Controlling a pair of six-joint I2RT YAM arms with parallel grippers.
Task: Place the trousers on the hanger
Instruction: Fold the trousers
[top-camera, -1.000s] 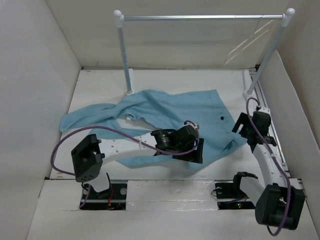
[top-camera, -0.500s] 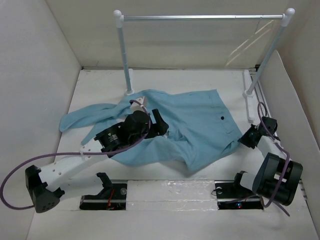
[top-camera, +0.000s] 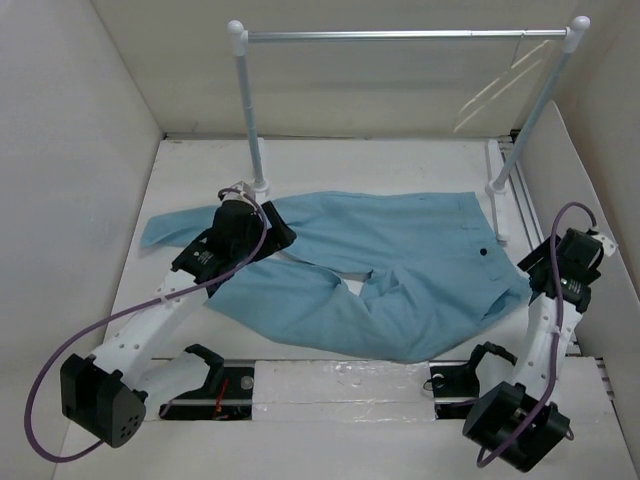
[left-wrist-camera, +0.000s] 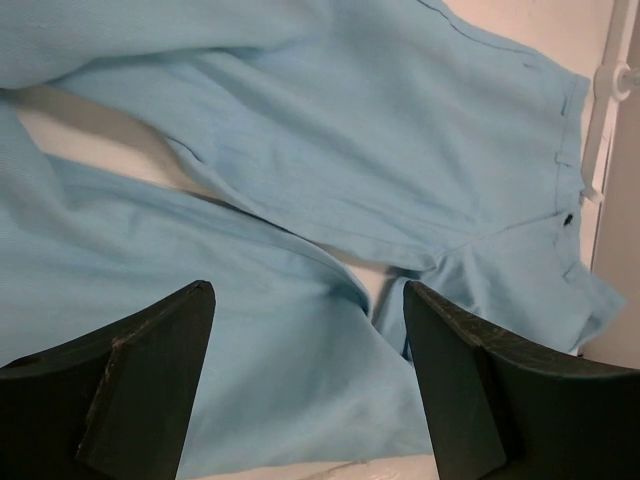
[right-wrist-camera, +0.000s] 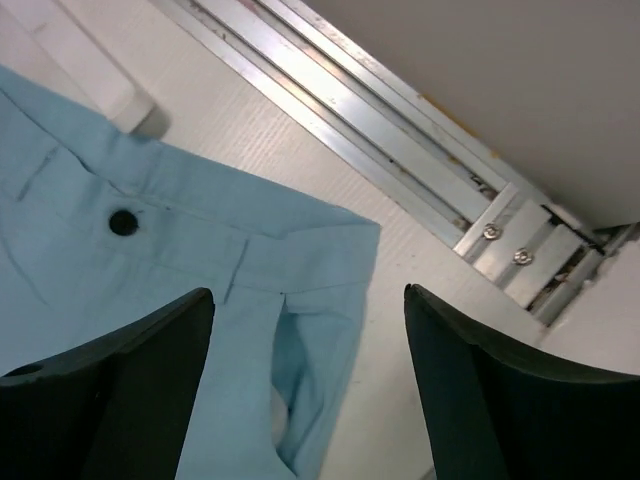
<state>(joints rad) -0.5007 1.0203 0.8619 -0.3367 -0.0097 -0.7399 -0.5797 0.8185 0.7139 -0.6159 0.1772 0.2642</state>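
Over the trousers (top-camera: 400, 240), my left gripper (left-wrist-camera: 307, 300) and right gripper (right-wrist-camera: 307, 300) both gape empty, so a shallow pinch could slip off.

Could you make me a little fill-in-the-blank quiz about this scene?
The trousers lie spread out on the ___. Their waistband button is coloured ___. The left pincer and right pincer are both ___, holding nothing.
Missing words: table; black; open.
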